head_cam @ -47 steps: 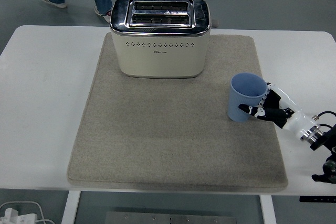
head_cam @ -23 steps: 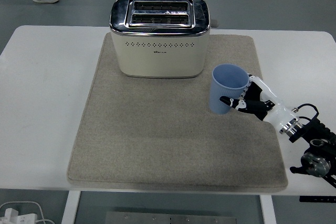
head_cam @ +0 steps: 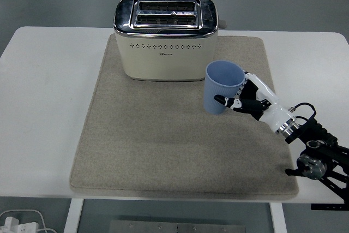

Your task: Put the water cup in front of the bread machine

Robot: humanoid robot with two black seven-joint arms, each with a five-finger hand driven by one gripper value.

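The right hand [head_cam: 246,101] has its fingers wrapped around the ribbed pale-blue plastic cup [head_cam: 222,87], right of frame centre over the beige felt mat [head_cam: 163,145], just beside the cream metal toaster [head_cam: 166,37]; swinging further left could knock the toaster's corner

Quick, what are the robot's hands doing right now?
Left hand: not in the picture.
Right hand: closed around the blue cup, beside the toaster's front right corner.

Small print on toaster [head_cam: 166,54] front — too small to read.
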